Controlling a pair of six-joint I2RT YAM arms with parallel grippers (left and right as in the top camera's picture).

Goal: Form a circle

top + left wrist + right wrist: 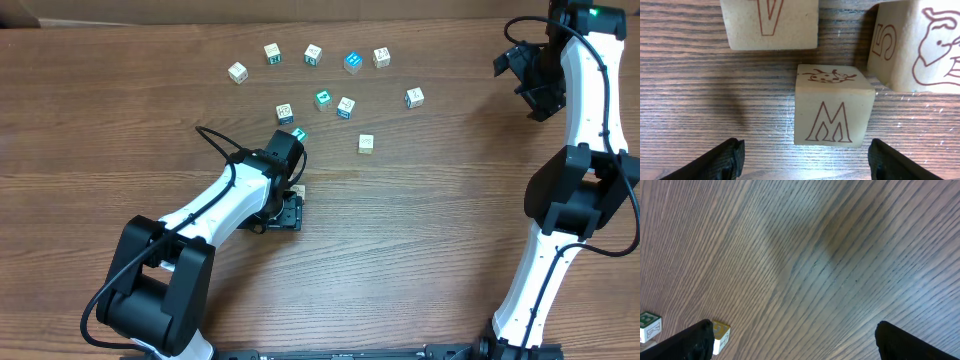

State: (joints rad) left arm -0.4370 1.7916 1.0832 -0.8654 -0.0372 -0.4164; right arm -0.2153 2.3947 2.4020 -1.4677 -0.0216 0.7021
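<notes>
1. The brown wood-grain table [100, 130] filled every view.
2. The white-and-black left arm [215, 205] reached in from the near edge toward the middle of the table; the white-and-black right arm [585, 90] stood at the right side, bent back toward the far right corner.
3. The left gripper [806, 152] was low over the table with its claw spread wide and pinching nothing; the right gripper [795, 340] hung over bare wood, spread even wider and also empty.
4. A loose scatter of small cubes [346, 107], some pale and some teal-faced, lay in a rough arc beyond the left gripper; two of them showed at the lower left corner of the right wrist view.
5. The circle, a tight cluster of small pale wooden cubes with printed faces [835, 80], sat directly under the left gripper, so from overhead it was almost wholly hidden.
6. Nearest in the left wrist view was the pale cube printed with an M [832, 122], ahead of the two dark fingers and touched by neither; beyond it to the left lay the pale cube printed with a V [769, 22]; to the right lay the pale cube printed with a 5 and an animal outline [920, 42], just beside the M cube; I could not tell whether they touched.
</notes>
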